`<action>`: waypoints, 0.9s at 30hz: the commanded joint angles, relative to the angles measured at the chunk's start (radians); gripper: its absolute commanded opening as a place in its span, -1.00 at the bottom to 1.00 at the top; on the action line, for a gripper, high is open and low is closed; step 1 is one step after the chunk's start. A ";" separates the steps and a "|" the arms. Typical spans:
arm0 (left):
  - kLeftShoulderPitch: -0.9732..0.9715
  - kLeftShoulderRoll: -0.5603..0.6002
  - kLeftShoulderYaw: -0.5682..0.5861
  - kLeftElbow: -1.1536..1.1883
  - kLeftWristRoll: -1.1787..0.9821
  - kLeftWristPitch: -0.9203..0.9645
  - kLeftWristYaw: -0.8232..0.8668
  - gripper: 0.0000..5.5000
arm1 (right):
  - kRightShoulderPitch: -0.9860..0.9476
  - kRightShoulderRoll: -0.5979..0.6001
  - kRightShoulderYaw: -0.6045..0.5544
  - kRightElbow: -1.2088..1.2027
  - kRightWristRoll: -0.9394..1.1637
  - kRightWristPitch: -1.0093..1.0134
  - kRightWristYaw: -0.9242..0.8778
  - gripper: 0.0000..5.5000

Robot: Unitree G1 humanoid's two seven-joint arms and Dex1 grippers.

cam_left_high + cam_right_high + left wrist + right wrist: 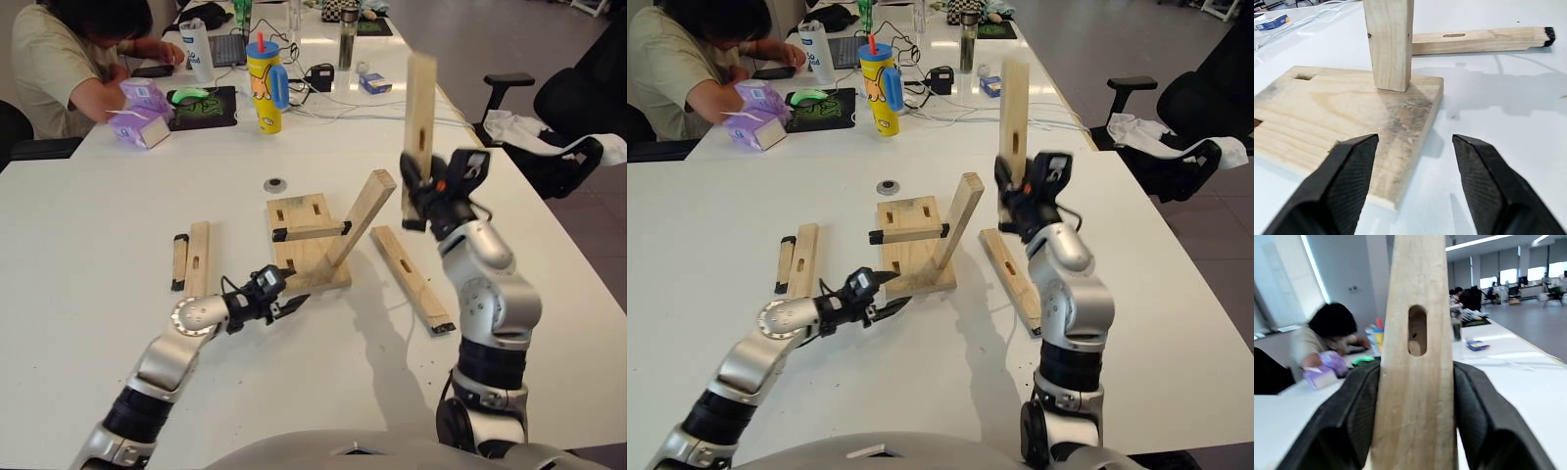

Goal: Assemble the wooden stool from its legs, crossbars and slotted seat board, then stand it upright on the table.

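The seat board [306, 240] lies flat in the middle of the white counter [98, 323]; you can see slots cut in its far end; one leg [361, 217] stands in its near right corner, tilted, with its top leaning to the right; a short crossbar [312, 232] with black ends sticks out up above the board, and one end is right by that leg.

The left jaws are low, just beside the near corner of the board; they are wide apart and hold nothing; in the left wrist view one jaw is over the board's edge [1327, 112] and the other is over the bare counter; I cannot tell if they touch the wood.

The right jaws are up in the air on the right side of the board; they are clamped tight on the low part of a second leg [419, 108]; this leg stands straight up and has a long hole in it [1418, 396].

A third leg [411, 277] lies flat on the counter, to the right of the board, below the held one; a fourth leg [198, 258] lies to the left of the board, well apart from it, with a thin dark-ended stick [179, 262] just beside it.

Far back stands a yellow cup [265, 86]; a small round metal cap [276, 184] sits in the counter behind the board.
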 commanded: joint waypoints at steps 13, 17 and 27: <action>-0.219 0.019 0.482 -0.032 -1.066 0.579 0.067 0.63 | -0.122 -0.248 -0.078 0.020 0.896 0.485 0.298 -0.25; -0.276 0.038 0.516 -0.001 -1.208 0.593 0.141 0.64 | -0.005 -0.341 -0.007 0.006 0.896 0.529 0.422 -0.25; -0.316 0.078 0.472 0.061 -1.227 0.631 0.125 0.64 | 0.109 -0.409 0.136 -0.004 0.880 0.517 0.644 -0.25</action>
